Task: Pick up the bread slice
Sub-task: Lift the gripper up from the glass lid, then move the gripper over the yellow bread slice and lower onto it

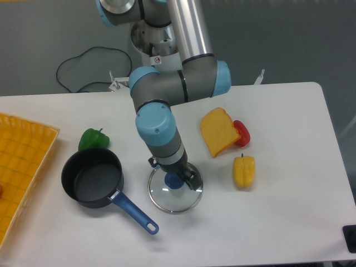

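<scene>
The bread slice (218, 132) is a flat orange-yellow piece with a darker crust edge, lying right of the table's centre. It leans against a red pepper (243, 132). My gripper (188, 179) hangs low over a glass lid (175, 196), just right of the lid's blue knob (174, 181). It is well to the lower left of the bread slice and apart from it. The wrist hides most of the fingers, so their spacing does not show. Nothing is visibly held.
A yellow pepper (244, 171) lies below the bread slice. A black pot (93, 178) with a blue handle stands at the left, a green pepper (93, 139) behind it. A yellow tray (22, 161) sits at the left edge. A black cable (89, 58) lies behind the table.
</scene>
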